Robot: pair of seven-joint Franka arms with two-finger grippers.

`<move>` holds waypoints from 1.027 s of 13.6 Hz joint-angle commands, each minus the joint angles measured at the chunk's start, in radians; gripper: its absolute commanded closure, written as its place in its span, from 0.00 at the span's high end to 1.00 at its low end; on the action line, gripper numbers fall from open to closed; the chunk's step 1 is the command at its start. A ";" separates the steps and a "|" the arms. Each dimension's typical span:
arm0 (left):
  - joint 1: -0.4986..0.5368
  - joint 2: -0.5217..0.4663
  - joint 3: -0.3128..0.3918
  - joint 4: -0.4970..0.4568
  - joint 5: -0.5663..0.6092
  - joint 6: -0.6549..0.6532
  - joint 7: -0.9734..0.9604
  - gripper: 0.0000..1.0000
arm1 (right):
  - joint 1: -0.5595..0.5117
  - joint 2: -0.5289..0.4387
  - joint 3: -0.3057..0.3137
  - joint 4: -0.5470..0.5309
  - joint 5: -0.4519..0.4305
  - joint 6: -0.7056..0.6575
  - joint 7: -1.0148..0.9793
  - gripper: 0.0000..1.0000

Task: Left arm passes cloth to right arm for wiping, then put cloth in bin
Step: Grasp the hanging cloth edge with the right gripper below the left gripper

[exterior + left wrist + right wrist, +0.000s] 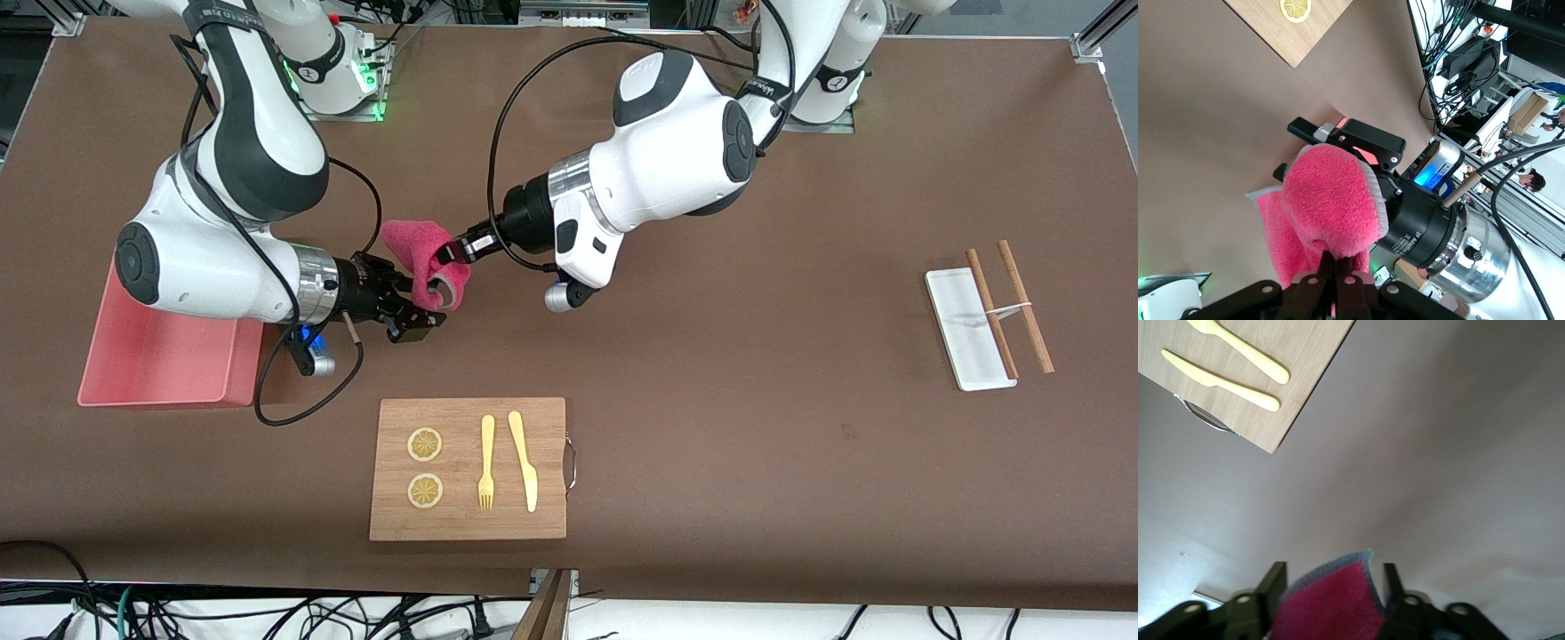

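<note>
On the brown table (800,267) the handover is under way in the air, over bare tabletop between the bin and the wooden board. The salmon-pink rectangular plastic bin (160,356) sits near the table edge at the right arm's end, partly under the right arm. The one pale wooden cutting board (468,468) lies toward the table edge nearest the front camera, carrying two lemon slices (425,444), one yellow plastic fork (486,462) and one yellow plastic knife (524,460). Near the edge at the left arm's end are one small flat white tray (965,331) and two brown wooden sticks (1009,307), one on the tray's edge and one beside it. The single soft magenta-pink cloth with a grey border (425,258) hangs bunched between both tools: the left gripper (464,249) has its fingers pressed together on one fold of it, while the right gripper (416,307) has its fingers spread, one on each side of the cloth's drooping end. The cloth lies right between those spread fingers, so the coming move looks like the right gripper closing, then the left letting go.
</note>
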 commanded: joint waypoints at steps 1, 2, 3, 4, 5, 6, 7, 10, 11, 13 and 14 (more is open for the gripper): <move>-0.002 0.010 0.008 0.025 -0.028 0.006 -0.004 0.00 | 0.004 -0.012 -0.004 -0.013 0.027 0.000 0.006 0.29; -0.001 0.010 0.008 0.025 -0.028 0.006 -0.004 0.00 | 0.003 -0.013 -0.004 -0.010 0.027 0.000 0.003 0.27; -0.001 0.010 0.008 0.025 -0.028 0.006 -0.004 0.00 | 0.000 -0.013 -0.004 -0.008 0.027 -0.001 -0.002 0.21; -0.001 0.010 0.008 0.025 -0.028 0.006 -0.006 0.00 | -0.002 -0.015 -0.004 -0.007 0.027 -0.009 -0.003 0.15; 0.001 0.010 0.008 0.023 -0.029 0.006 -0.006 0.00 | -0.002 -0.016 -0.006 -0.005 0.027 -0.020 -0.006 0.07; 0.001 0.010 0.008 0.023 -0.029 0.006 -0.006 0.00 | -0.002 -0.016 -0.004 -0.005 0.027 -0.026 -0.012 0.00; 0.001 0.010 0.008 0.023 -0.029 0.006 -0.006 0.00 | -0.002 -0.018 -0.006 -0.005 0.025 -0.026 -0.014 0.00; 0.004 0.010 0.008 0.022 -0.031 0.005 -0.003 0.49 | -0.003 -0.019 -0.006 -0.004 0.022 -0.026 -0.014 0.00; 0.007 0.007 0.008 0.020 -0.031 0.005 -0.003 0.83 | -0.003 -0.019 -0.006 -0.004 0.018 -0.026 -0.014 0.00; 0.019 0.000 0.016 0.022 -0.024 0.002 0.011 1.00 | -0.003 -0.019 -0.006 -0.004 0.015 -0.026 -0.017 0.00; 0.043 -0.003 0.014 0.023 -0.024 -0.004 0.009 1.00 | -0.003 -0.019 -0.006 -0.004 0.015 -0.026 -0.026 0.00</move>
